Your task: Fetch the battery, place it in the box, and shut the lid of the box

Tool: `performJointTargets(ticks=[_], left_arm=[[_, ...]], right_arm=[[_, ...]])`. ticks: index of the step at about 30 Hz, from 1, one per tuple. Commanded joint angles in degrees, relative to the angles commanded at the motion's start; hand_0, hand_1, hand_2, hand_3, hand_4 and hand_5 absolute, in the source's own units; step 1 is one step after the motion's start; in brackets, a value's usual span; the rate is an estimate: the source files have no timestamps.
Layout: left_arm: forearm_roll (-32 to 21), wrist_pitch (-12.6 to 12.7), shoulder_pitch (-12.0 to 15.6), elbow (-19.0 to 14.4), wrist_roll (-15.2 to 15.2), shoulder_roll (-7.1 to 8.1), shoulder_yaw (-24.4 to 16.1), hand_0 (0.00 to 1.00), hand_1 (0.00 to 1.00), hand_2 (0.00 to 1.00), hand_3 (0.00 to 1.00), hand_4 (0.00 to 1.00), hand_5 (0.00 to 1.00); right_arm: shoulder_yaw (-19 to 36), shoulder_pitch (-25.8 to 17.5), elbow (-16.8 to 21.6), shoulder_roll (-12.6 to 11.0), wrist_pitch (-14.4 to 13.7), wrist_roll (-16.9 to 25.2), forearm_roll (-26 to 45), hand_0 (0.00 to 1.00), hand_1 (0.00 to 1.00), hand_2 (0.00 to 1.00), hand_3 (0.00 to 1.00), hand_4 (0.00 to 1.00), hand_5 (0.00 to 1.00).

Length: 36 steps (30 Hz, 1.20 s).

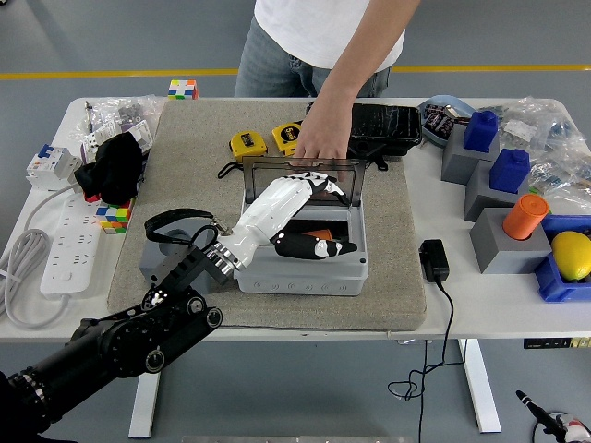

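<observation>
Head view, table (480, 305): white top, beige felt mat (185, 185).
Box (305, 272): grey plastic, clear lid (300, 175) upright, steadied by person's hand (319, 143).
Left hand (295, 217): white shell, fingers loosened, empty, reaching over box.
Battery (319, 234): orange, lying inside box.

Bright, even light falls from overhead, with no hard-edged shadows anywhere on the white rectangular table (480, 300). Soft, short shadows sit close under things on it (clearest inside the open grey plastic box (305, 275) near the table's middle, whose interior is dim). The box's raised transparent lid (343, 177) shows faint reflections, and the glossy white robot left hand (288, 214) over the box carries mild highlights. Focus is sharp across the table; its straight edges bow slightly toward the corners.
</observation>
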Motion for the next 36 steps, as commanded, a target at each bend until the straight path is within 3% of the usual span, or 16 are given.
performJointTargets(ticks=[3,4,9,10,15,16,21,22,27,28,34,35,36], left_arm=[[0.5,0.5,0.1,-1.0,-0.1,0.06,-0.2,0.998,0.989,0.876,0.822,0.998,0.769],[0.4,0.6,0.1,-1.4,-0.3,0.15,-0.3,0.998,0.998,0.989,0.939,0.998,0.838],[1.6,-0.7,0.5,-4.0,1.1,0.85,-1.3,0.998,0.998,0.989,0.939,0.998,0.838],[2.0,-1.2,0.6,-4.6,1.6,0.99,-1.6,0.998,0.998,0.997,0.960,0.998,0.998],[3.5,-3.0,1.3,-8.1,3.5,1.85,-2.5,0.998,0.998,0.997,0.960,0.998,0.998],[3.6,-3.3,1.5,-9.0,3.8,2.07,-2.6,0.998,0.896,0.842,0.781,0.998,0.998],[4.0,-3.3,2.2,-13.3,4.3,3.19,-2.9,0.998,0.896,0.842,0.781,0.998,0.998],[4.1,-3.3,2.3,-13.9,4.4,3.40,-2.9,0.597,0.435,0.605,0.646,0.998,0.980],[4.5,-3.4,3.3,-18.3,5.0,4.41,-4.3,0.597,0.435,0.605,0.646,0.998,0.980],[4.5,-3.4,3.3,-18.9,5.0,4.51,-4.6,0.551,0.497,0.595,0.634,0.998,0.950],[6.0,-3.9,3.2,-21.2,6.0,5.29,-7.5,0.551,0.497,0.595,0.634,0.998,0.950],[6.7,-4.2,3.1,-21.2,6.4,5.42,-8.2,0.717,0.633,0.622,0.646,0.998,0.951],[7.2,-4.3,3.0,-21.1,6.5,5.51,-8.8,0.717,0.633,0.622,0.646,0.998,0.951]], right_arm=[[0.0,0.1,0.0,0.0,0.0,0.0,0.0,0.942,0.917,0.840,0.822,0.998,0.998],[-0.2,0.1,0.0,0.0,0.0,0.0,0.2,0.942,0.917,0.840,0.821,0.998,0.998],[-0.1,0.2,0.0,0.0,0.0,0.0,0.2,0.942,0.917,0.840,0.821,0.998,0.998],[0.0,0.2,0.0,0.0,0.0,0.0,0.1,0.942,0.917,0.840,0.821,0.998,0.998],[0.4,-0.1,0.0,0.0,0.1,-0.1,-0.4,0.942,0.917,0.840,0.821,0.998,0.998],[0.2,-0.1,0.0,0.0,0.1,-0.1,-0.2,0.942,0.916,0.840,0.821,0.998,0.998],[-0.7,-0.1,0.0,0.0,0.1,0.0,0.6,0.942,0.916,0.840,0.821,0.998,0.998],[-0.7,-0.1,0.0,-0.1,0.1,0.0,0.7,0.939,0.912,0.839,0.821,0.998,0.998],[-0.4,-0.2,0.0,-0.1,0.1,-0.1,0.4,0.939,0.912,0.839,0.821,0.998,0.998],[-0.5,-0.2,0.0,-0.1,0.1,-0.1,0.4,0.940,0.913,0.839,0.821,0.998,0.998],[-0.8,-0.2,0.0,-0.1,0.1,0.0,0.6,0.940,0.913,0.839,0.821,0.998,0.998],[-0.8,-0.2,0.0,-0.1,0.0,0.0,0.6,0.940,0.914,0.839,0.821,0.998,0.998],[-0.8,-0.1,0.0,-0.1,0.0,-0.1,0.5,0.940,0.914,0.839,0.821,0.998,0.998]])
